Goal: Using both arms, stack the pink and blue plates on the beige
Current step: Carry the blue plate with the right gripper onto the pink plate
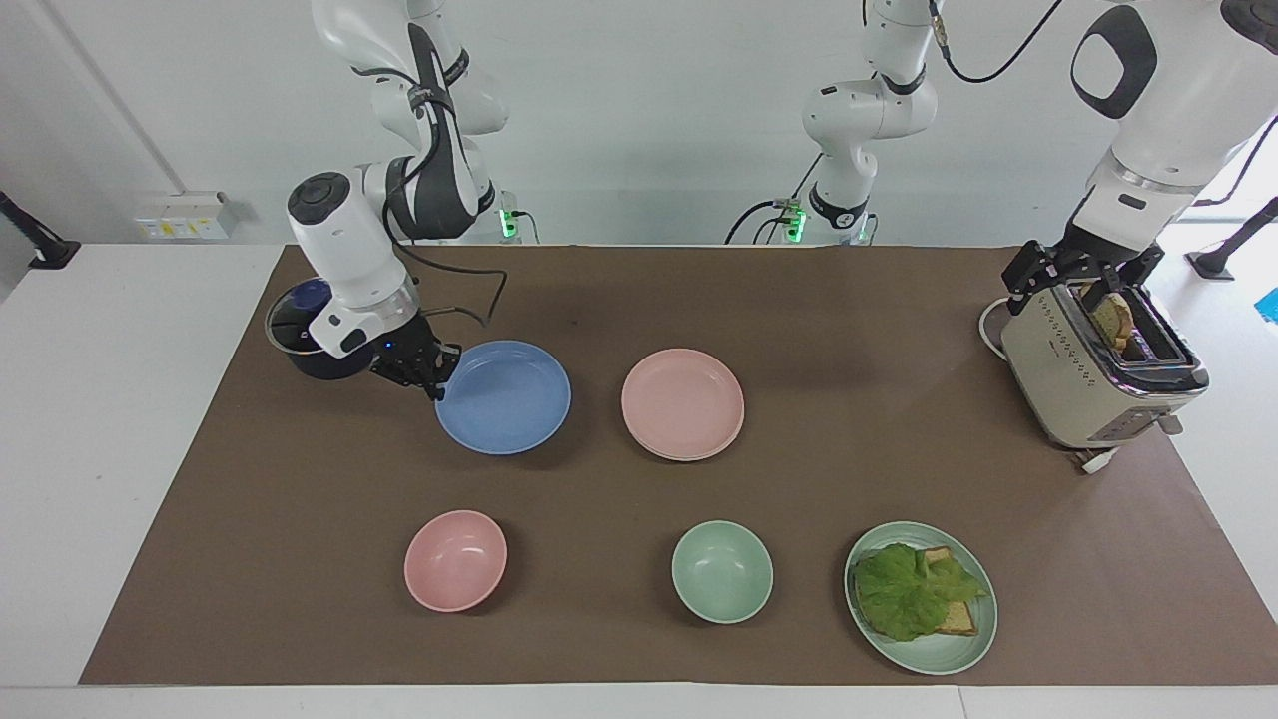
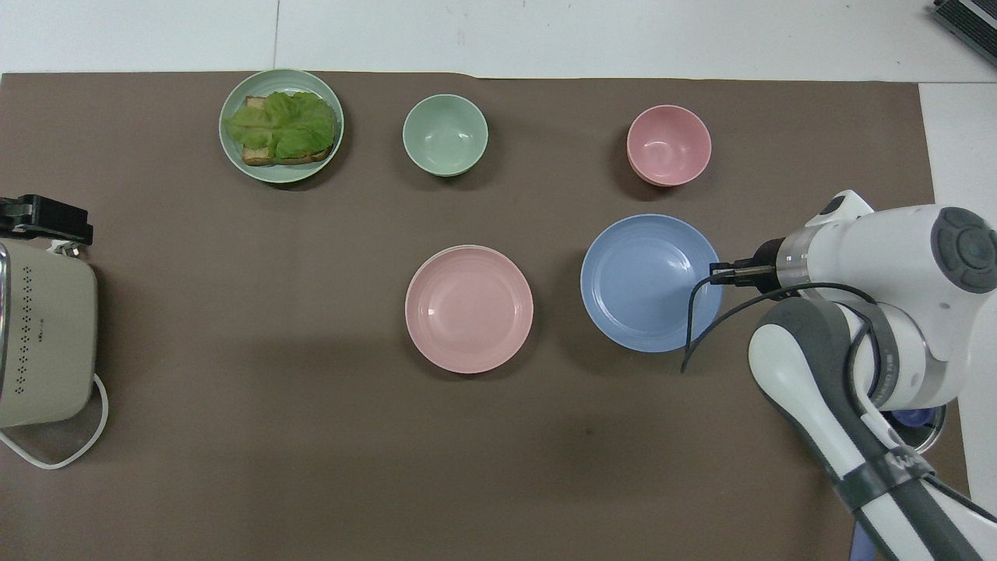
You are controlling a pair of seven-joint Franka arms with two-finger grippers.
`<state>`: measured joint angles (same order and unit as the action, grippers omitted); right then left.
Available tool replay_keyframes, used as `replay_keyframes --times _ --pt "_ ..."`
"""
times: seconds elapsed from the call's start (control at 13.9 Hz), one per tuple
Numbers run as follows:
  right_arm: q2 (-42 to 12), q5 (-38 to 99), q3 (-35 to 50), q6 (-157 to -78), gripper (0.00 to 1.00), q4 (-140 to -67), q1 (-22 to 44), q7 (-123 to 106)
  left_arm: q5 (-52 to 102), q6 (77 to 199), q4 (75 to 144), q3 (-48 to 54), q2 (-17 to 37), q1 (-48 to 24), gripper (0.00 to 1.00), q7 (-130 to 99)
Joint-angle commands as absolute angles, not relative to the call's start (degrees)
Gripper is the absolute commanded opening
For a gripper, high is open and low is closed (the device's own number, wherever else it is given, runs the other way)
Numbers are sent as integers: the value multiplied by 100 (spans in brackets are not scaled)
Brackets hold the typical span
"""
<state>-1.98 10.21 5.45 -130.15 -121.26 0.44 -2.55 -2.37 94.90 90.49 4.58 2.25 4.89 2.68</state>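
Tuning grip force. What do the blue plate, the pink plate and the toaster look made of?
Blue plate: probably matte plastic or melamine; flat even colour, soft sheen, thin rim pinched by the right gripper.
Pink plate: same look, faint concentric rings inside; seemingly the same material.
Toaster: cream body with a satin finish, painted metal or plastic, cannot tell; its top rim looks like shiny metal.

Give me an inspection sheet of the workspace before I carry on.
Surface: brown mat, flat, on a white table.
Job's things: blue plate gripped at its rim, beside the pink plate, apart from it; pink plate on the beige plate.
Clutter: pink bowl, green bowl, green plate with lettuce and bread, toaster, dark pot.
Tools: right tool shut on the blue plate; left tool open, waiting over the toaster.
Cables: black cable loops over the blue plate's edge; toaster cord on the mat.
Surroundings: wall socket box; black stands to the left and right.
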Motion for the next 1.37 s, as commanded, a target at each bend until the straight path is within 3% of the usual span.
replay_keyframes --times 0.0,0.58,1.3 --pt "-237 1213 562 -13025 0 -11928 455 41 -299 9439 9079 501 185 545 100 316" --pt "-895 1072 554 -13359 0 -11356 1853 1774 -299 9439 9079 501 176 545 100 316" --pt "-1582 536 562 -13939 0 -11373 2355 2329 -299 9439 9079 501 184 545 100 316"
